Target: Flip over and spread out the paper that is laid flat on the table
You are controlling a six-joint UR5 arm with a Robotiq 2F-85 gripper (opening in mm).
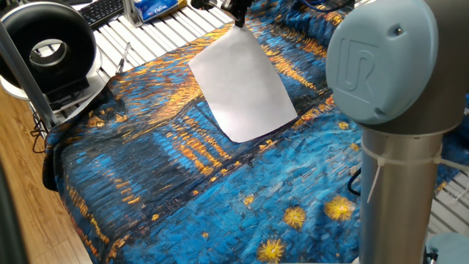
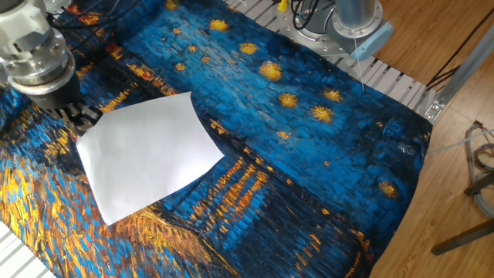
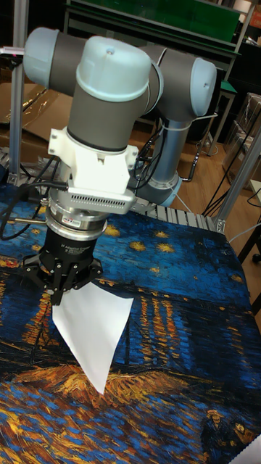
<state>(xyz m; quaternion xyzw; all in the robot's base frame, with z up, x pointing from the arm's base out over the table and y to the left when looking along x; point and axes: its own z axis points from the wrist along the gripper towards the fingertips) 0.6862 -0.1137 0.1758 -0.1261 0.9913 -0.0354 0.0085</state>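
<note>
The arm is built of thick silver-grey metal tubes joined by rounded pale blue-grey caps, one of them embossed with a "UR" logo. Beneath its wrist sits a white block with a slotted vent strip, black cables trailing from its side. The black two-finger gripper (image 3: 61,284) has angular linkage arms.
</note>
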